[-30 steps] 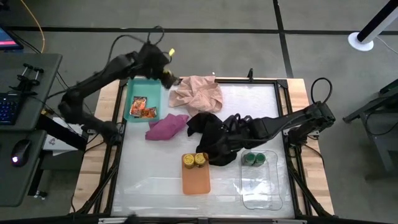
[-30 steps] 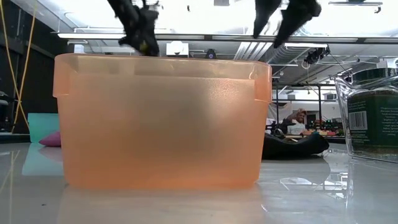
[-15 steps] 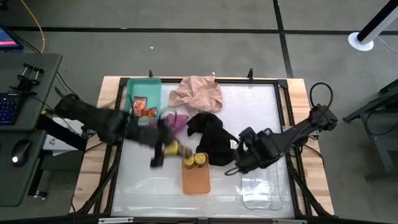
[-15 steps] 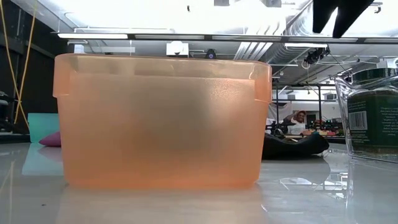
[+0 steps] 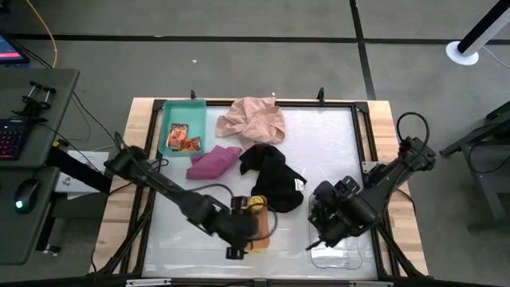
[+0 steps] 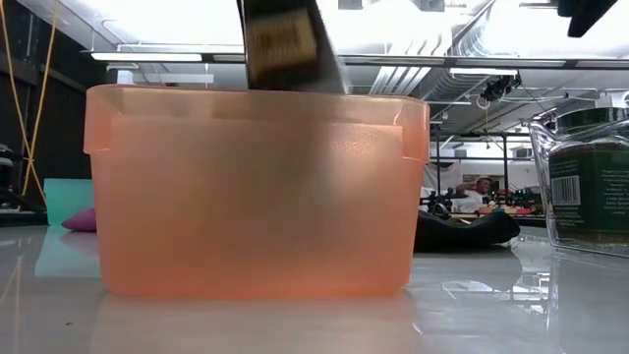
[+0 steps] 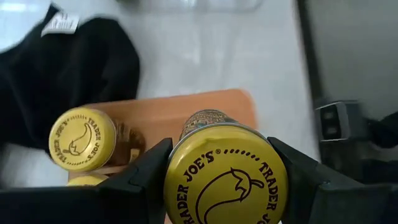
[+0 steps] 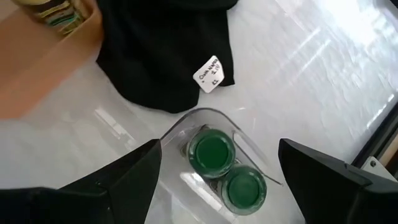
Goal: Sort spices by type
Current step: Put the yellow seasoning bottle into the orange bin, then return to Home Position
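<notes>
Left pincer (image 7: 224, 186) holds yellow-lidded jar (image 7: 225, 176) over orange tray (image 5: 253, 233).

Worktop (image 5: 335, 135): teal tray (image 5: 174, 115) at 10 o'clock; pink cloth (image 5: 253, 118) at 12; magenta cloth (image 5: 212, 163), black cloth (image 5: 273, 171) central; orange tray (image 6: 246, 197) at 6, clear tray (image 5: 339, 251) at 4.

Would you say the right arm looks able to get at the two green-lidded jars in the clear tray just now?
Probably yes. The right pincer hangs open above the clear tray, and the green-lidded jars stand uncovered at its end. The black cloth lies beside the tray, not over it.
</notes>
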